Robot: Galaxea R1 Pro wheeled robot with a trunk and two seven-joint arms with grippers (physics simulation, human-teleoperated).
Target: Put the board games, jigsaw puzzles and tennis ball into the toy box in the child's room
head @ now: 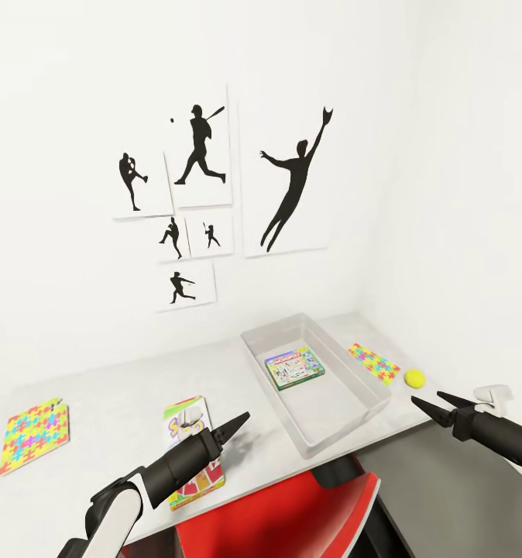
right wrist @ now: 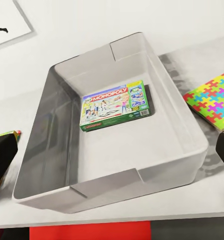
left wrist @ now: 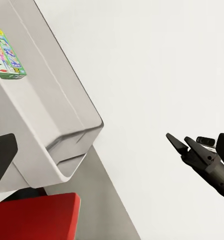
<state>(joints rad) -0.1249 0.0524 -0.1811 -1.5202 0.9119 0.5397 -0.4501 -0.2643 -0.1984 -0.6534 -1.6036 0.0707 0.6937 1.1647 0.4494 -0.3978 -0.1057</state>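
The light grey toy box [head: 369, 403] stands on the table [head: 121, 387] and holds one green-edged board game [head: 294, 367]; the same toy box [right wrist: 141, 186] and board game [right wrist: 114, 106] show in the right wrist view. A second board game [head: 185, 415] lies on the table, partly under my left gripper [head: 234, 428], which hovers open above it. One jigsaw puzzle [head: 35, 434] lies at the table's left end. Another jigsaw puzzle [head: 373, 363] sits right of the box, with the tennis ball [head: 414, 378] beside it. My right gripper [head: 427, 400] is open and empty, just in front of the ball.
A red chair [head: 292, 511] is tucked under the table's front edge below the box. Black sports silhouette pictures [head: 203, 155] hang on the white wall behind. A side wall closes in the table's right end.
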